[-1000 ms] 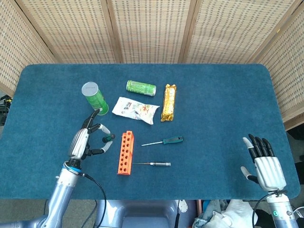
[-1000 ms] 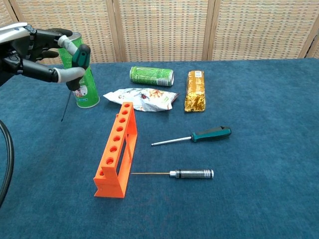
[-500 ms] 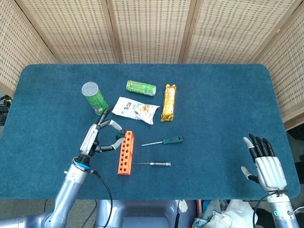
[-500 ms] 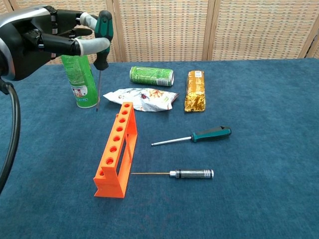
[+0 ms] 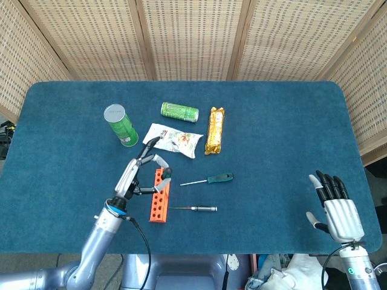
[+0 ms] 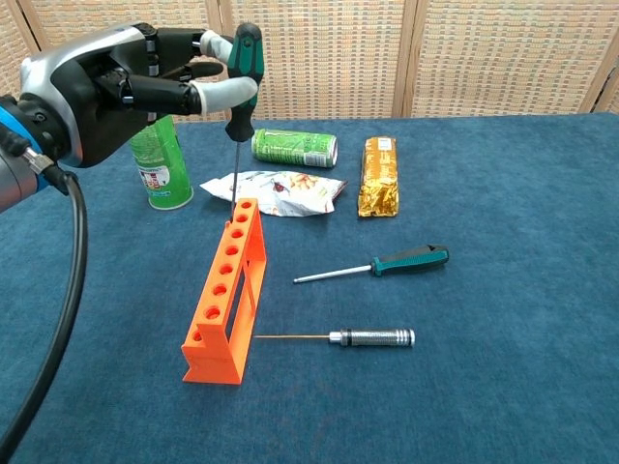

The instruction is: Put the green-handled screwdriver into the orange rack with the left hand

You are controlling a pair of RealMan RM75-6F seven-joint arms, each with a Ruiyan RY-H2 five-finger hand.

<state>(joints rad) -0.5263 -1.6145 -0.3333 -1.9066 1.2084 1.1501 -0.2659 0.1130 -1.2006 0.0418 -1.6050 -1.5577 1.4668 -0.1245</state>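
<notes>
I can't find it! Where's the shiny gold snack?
The gold snack bar lies at the table's far middle in the head view, right of the green can and white snack bag.

The left hand (image 6: 126,82) is raised above the table, thumb and a fingertip pinching a screwdriver (image 6: 242,82) by its handle, the other fingers spread. Its arm reaches in from the lower left. The right hand (image 5: 337,208) sits low at the table's near right edge, fingers straight and slightly apart, holding nothing.
</notes>
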